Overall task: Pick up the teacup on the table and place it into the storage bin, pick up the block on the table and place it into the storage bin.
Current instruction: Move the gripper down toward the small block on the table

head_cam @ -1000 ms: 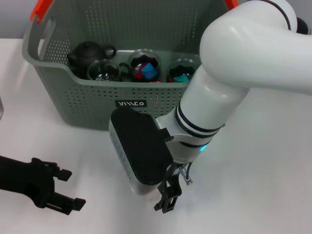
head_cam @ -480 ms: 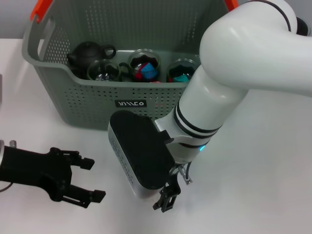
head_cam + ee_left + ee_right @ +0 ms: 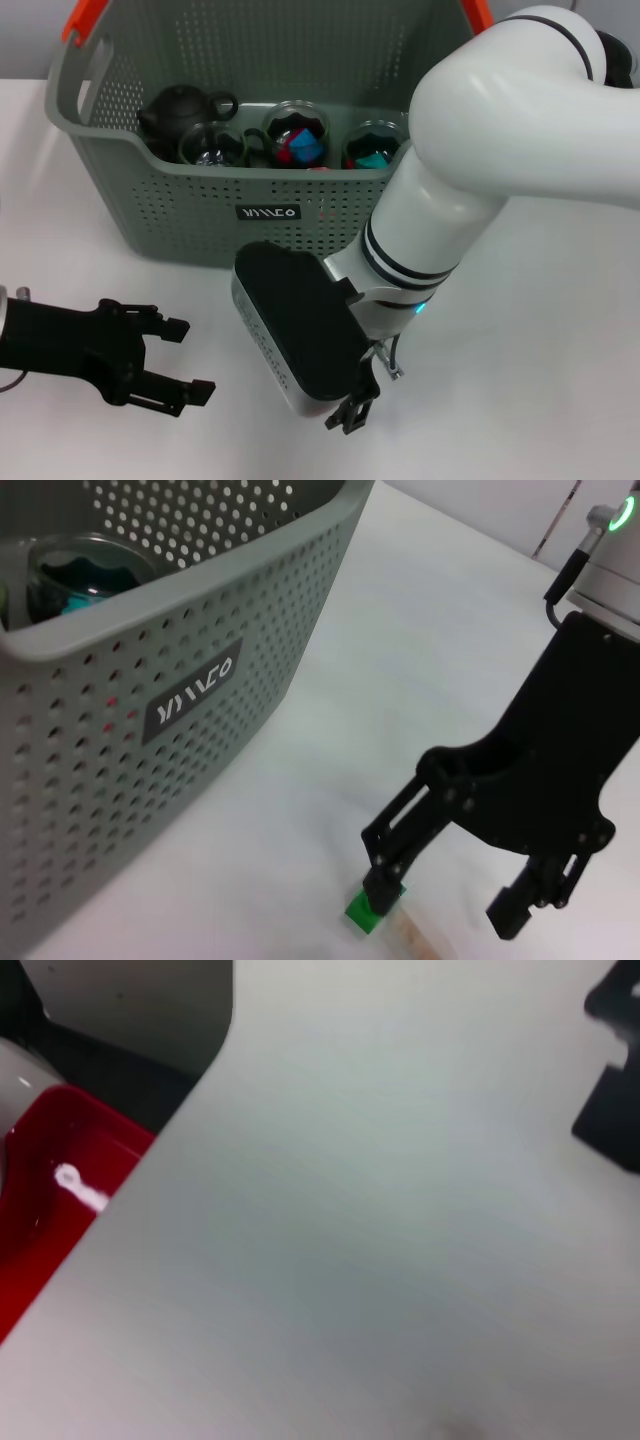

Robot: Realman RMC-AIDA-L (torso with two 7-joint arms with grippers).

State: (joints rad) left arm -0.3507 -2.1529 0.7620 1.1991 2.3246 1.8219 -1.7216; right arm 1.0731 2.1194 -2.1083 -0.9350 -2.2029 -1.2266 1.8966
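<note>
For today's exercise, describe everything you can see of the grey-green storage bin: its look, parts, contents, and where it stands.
The storage bin is a large grey-green basket, plastic by its look, its walls perforated with rows of small round holes. Orange-red handle pieces sit at its top corners, and a small black label with white lettering is on the front wall. It stands upright on the white table. Inside are a dark teapot and glass cups holding coloured blocks.

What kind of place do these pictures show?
Probably a robot test bench, not a home: a plain white table, a grey-green perforated plastic storage bin holding glass teacups and a dark teapot, and two arms' tools, left, right.
</note>
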